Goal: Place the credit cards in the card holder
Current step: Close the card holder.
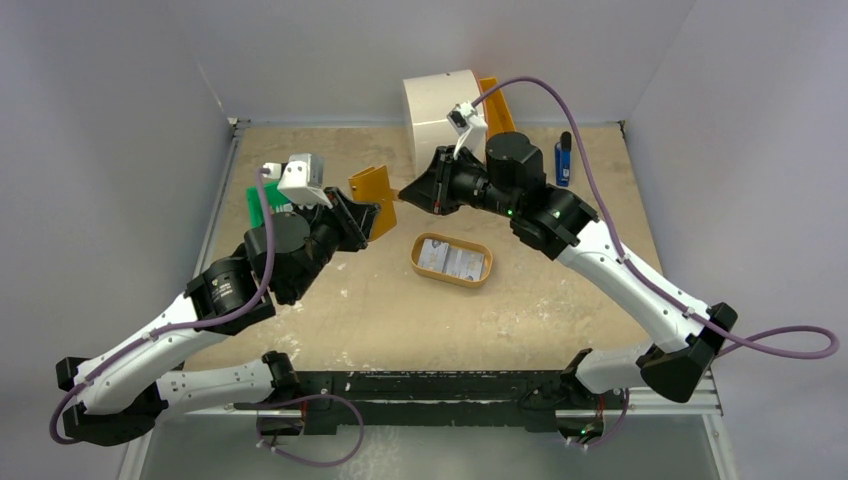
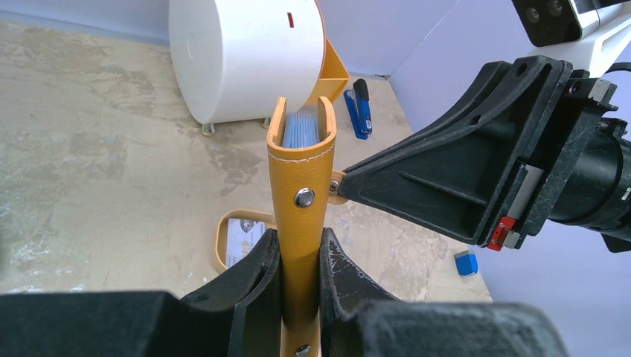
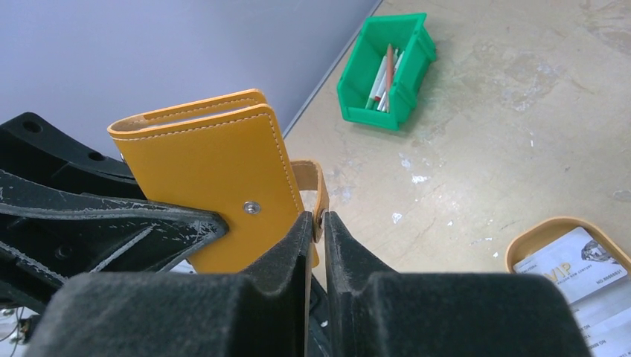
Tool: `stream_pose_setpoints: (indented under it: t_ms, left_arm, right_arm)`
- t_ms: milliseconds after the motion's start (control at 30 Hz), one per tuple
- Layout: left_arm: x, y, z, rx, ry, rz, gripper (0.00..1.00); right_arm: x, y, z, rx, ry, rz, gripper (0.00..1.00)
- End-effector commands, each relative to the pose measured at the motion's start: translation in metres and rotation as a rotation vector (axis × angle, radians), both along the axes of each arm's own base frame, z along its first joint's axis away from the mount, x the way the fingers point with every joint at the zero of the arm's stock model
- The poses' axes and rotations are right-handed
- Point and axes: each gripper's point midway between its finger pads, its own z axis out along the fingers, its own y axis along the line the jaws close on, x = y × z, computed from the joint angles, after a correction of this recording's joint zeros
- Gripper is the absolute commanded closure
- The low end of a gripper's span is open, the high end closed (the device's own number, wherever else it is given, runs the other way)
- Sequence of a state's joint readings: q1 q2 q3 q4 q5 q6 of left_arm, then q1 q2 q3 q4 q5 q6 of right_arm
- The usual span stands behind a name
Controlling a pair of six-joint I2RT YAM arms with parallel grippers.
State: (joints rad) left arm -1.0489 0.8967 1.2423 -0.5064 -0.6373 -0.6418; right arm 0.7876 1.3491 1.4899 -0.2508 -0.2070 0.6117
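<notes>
1. My left gripper (image 2: 300, 244) clamps the orange-tan, stitched card holder (image 1: 374, 190) upright, at 10 o'clock from the oval tray (image 1: 450, 282).
2. My right gripper (image 3: 316, 220) is closed on its strap (image 3: 315, 182).
3. Bluish credit cards (image 2: 300, 131) sit inside the holder; others lie in the tray.
4. The table (image 1: 330, 310) is mottled beige and the walls (image 1: 100, 150) are grey.

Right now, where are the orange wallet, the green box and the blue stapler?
Orange-tan leather wallet (image 3: 208, 171): right wrist view, flat front face.
Green plastic bin (image 3: 364, 108): right wrist view, near wall.
Blue stapler (image 2: 359, 115): left wrist view, its body.

robot lab enclosure, plain grey walls (image 1: 110, 120), scuffed table (image 1: 380, 325), mounting rail (image 1: 430, 384)
</notes>
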Motion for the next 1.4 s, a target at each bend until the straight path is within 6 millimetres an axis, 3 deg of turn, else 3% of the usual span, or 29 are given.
stream_pose_setpoints:
  t_ms: [0,167,367,633,1067,1367]
  left_arm:
    - [-0.003,0.006,0.033,-0.073,-0.058,0.001,1.0]
    - [-0.004,0.007,0.034,-0.077,-0.059,0.0,1.0]
    - [-0.004,0.008,0.032,-0.066,-0.059,0.003,1.0]
    - [-0.002,0.003,0.03,-0.029,-0.083,-0.015,1.0]
    - [0.001,-0.017,0.03,-0.022,-0.093,-0.069,1.0]
    - [0.0,-0.019,0.029,-0.025,-0.091,-0.08,1.0]
  right_arm:
    - [-0.002,0.003,0.02,0.056,-0.037,0.027,0.89]
    - [-0.003,0.005,0.02,0.064,-0.033,0.044,1.0]
    - [-0.011,0.004,0.026,0.086,-0.048,0.08,1.0]
    - [-0.03,-0.006,0.049,0.092,-0.108,0.156,1.0]
    - [-0.04,0.001,0.054,0.13,-0.101,0.222,1.0]
    - [-0.04,0.004,0.056,0.148,-0.098,0.236,1.0]
